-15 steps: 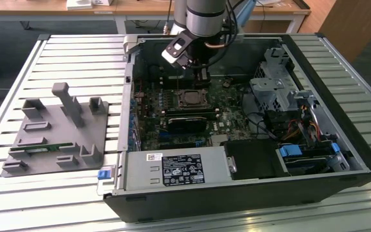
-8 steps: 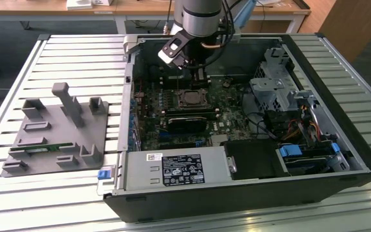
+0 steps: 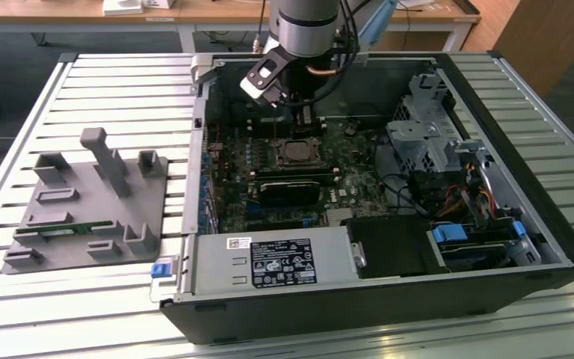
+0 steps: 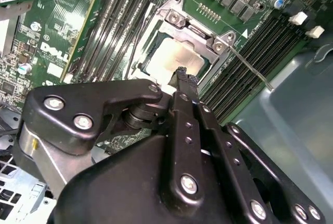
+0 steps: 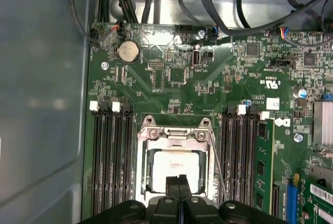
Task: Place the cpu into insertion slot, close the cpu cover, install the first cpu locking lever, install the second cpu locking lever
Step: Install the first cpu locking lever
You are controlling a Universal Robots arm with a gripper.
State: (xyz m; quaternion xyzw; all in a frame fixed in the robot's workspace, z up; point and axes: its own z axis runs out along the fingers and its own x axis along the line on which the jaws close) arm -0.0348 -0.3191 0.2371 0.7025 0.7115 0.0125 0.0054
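The cpu (image 5: 174,165) shows its pale metal face through the square opening of the silver cpu cover (image 5: 174,134), which lies flat over the insertion slot (image 3: 297,152) on the green board. My gripper (image 5: 178,181) is shut with nothing between its black fingers, and its tips hover just above the cpu's near edge. In the second wrist view the gripper (image 4: 182,74) sits over the cpu (image 4: 174,57), with the cover's hinge end (image 4: 192,26) beyond. A thin wire locking lever (image 5: 216,156) runs along one side of the socket. That lever (image 4: 250,67) slants out over the memory slots. In the exterior view the gripper (image 3: 304,120) hangs just behind the socket.
Black memory slots (image 5: 109,151) flank the socket on both sides, one holding a green stick (image 5: 263,161). A power supply (image 3: 272,262) and drive cage (image 3: 421,142) crowd the case. Cables (image 5: 208,0) hang at the board's edge. A grey fixture (image 3: 87,202) stands outside.
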